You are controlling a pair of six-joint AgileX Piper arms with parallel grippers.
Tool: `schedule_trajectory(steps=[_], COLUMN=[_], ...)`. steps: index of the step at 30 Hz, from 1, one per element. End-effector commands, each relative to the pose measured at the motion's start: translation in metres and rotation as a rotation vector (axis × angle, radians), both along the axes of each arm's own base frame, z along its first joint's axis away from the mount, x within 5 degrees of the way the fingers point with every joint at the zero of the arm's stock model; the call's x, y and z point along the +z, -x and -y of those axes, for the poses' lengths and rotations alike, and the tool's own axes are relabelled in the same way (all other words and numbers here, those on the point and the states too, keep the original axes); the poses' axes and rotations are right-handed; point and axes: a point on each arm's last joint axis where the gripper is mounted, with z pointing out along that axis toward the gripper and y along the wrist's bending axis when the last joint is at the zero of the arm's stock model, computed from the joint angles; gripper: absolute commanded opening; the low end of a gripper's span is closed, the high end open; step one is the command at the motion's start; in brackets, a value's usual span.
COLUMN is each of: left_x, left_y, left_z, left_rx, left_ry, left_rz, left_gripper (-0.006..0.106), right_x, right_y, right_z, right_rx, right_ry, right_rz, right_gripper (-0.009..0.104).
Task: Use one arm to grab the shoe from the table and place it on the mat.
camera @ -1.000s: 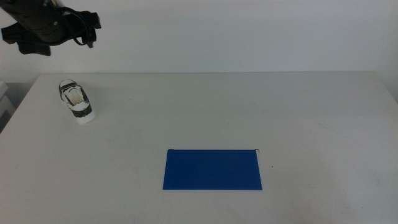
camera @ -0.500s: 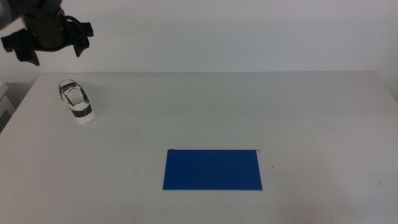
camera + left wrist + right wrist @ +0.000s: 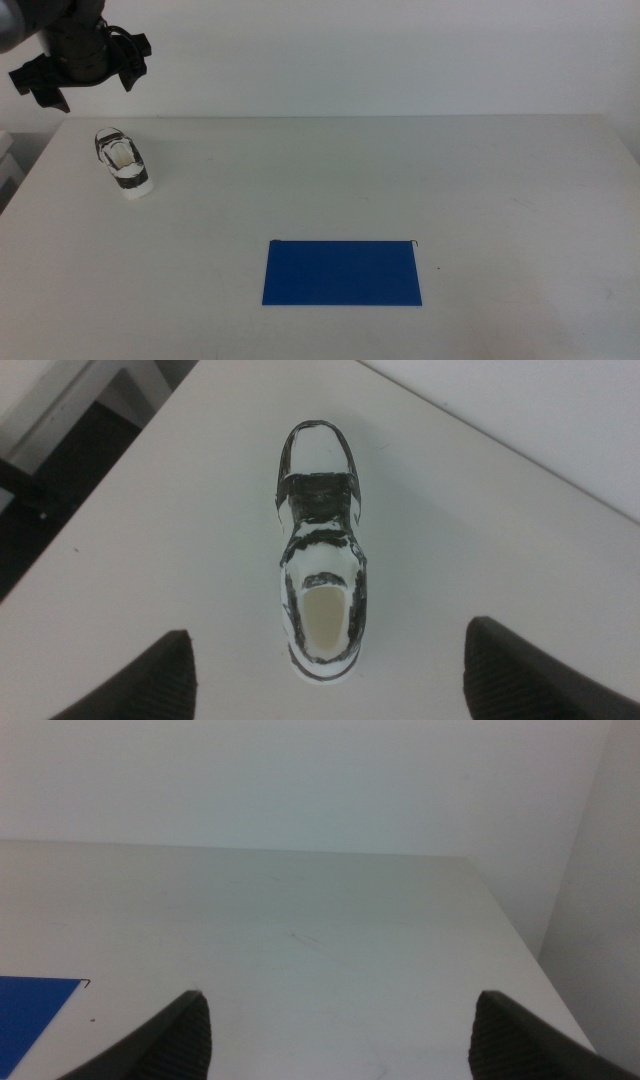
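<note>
left gripper [image 3: 82,72] hangs above the shoe [image 3: 123,163], jaws spread wide and empty.
the shoe sits untouched at the table's [image 3: 400,170] far left corner, well apart from the blue mat [image 3: 342,272].
</note>
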Motion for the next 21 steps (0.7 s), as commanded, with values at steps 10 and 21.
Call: schedule_trajectory(steps=[10, 21], left_x=[0.032, -0.006], left_y=[0.005, -0.029], left_z=[-0.001, -0.023], left_rx=[0.071, 0.209], left_ry=[0.058, 0.107], left_rz=[0.140, 0.031], left_gripper=[0.090, 0.090], right_x=[0.012, 0.012], right_y=[0.002, 0.002], right_z=[0.000, 0.000], right_rx=[0.000, 0.000], right_ry=[0.024, 0.024], right_rz=[0.109, 0.109], right_gripper=[0.066, 0.066])
